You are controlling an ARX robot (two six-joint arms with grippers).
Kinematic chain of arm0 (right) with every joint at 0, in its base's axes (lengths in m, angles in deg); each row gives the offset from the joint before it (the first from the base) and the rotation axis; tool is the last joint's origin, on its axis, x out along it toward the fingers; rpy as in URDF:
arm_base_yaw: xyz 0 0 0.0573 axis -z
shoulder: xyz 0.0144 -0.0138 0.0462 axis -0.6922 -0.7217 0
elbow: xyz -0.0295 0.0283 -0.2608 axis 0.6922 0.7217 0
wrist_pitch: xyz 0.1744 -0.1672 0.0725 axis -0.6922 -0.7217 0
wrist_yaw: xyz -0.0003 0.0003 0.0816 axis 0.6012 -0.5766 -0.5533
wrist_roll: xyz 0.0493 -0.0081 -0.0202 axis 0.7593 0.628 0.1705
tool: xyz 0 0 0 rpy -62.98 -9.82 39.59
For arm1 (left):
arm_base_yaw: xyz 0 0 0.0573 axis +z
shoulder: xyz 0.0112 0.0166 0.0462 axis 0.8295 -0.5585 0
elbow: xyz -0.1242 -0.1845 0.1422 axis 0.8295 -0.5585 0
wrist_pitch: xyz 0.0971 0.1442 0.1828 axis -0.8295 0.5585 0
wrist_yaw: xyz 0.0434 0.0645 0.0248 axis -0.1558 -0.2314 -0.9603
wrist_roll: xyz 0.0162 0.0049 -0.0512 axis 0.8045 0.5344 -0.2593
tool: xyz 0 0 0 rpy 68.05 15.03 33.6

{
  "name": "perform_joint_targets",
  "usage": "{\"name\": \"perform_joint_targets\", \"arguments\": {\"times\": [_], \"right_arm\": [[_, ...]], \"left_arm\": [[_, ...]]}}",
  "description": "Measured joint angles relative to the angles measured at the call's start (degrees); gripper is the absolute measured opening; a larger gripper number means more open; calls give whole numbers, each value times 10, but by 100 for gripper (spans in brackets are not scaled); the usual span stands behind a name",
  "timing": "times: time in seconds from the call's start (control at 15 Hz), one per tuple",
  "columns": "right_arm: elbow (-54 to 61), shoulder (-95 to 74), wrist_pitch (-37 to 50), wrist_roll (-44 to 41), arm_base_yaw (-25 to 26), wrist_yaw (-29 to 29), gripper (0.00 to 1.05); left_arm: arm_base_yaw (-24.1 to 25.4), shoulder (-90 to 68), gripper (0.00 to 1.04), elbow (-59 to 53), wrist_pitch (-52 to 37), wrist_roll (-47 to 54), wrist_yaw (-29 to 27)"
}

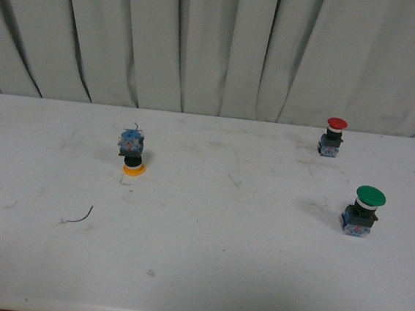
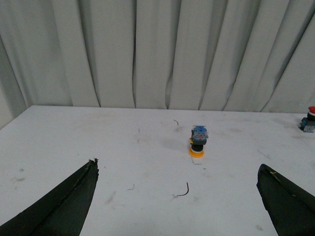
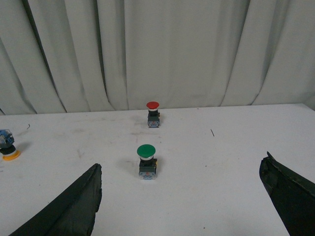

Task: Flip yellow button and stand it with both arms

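The yellow button (image 1: 133, 153) stands upside down on the white table (image 1: 203, 273), left of centre: yellow cap on the table, blue contact block on top. It also shows in the left wrist view (image 2: 198, 142) and at the edge of the right wrist view (image 3: 7, 145). Neither arm shows in the front view. My left gripper (image 2: 177, 184) is open and empty, well short of the button. My right gripper (image 3: 179, 182) is open and empty, with the green button ahead of it.
A red-capped button (image 1: 333, 137) stands upright at the back right, and a larger green-capped button (image 1: 364, 210) stands upright nearer on the right. A short piece of dark wire (image 1: 80, 217) lies on the table at the front left. A grey curtain (image 1: 218, 46) hangs behind.
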Motion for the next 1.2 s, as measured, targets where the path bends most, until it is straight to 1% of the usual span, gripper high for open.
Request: {"name": "perform_joint_targets", "arguments": {"times": [1.2], "right_arm": [[0,0,0,0,0,0,98]], "left_arm": [[0,0,98,0,0,0,0]]}}
